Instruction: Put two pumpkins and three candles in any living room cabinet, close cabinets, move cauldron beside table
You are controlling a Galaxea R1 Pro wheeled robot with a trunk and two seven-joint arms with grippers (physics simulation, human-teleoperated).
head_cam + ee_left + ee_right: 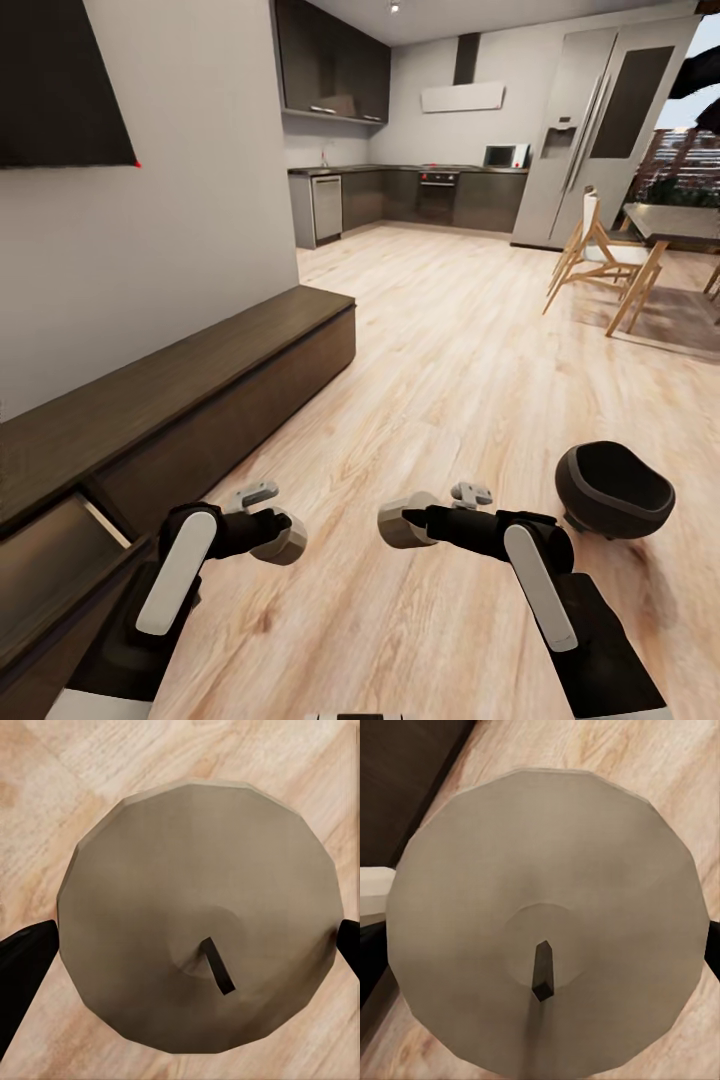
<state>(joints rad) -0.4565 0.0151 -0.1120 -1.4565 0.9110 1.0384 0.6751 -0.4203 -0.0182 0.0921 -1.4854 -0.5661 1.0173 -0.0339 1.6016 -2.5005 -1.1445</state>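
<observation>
My left gripper (281, 536) is shut on an olive-tan candle (196, 915), held low over the wood floor; its wick faces the left wrist camera and a dark finger (21, 971) presses each side. My right gripper (404, 523) is shut on a second candle (547, 915), gripped the same way. The two candles hang side by side, a short gap apart. The black cauldron (613, 490) stands on the floor just right of my right arm. The long dark-brown cabinet (200, 385) runs along the wall on my left, with a drawer (50, 560) pulled open beside my left arm.
A dining table (672, 222) with wooden chairs (592, 250) stands at the far right. The kitchen cupboards (400, 195) and a fridge (590, 130) line the back wall. Open wood floor (440, 350) stretches ahead between cabinet and table.
</observation>
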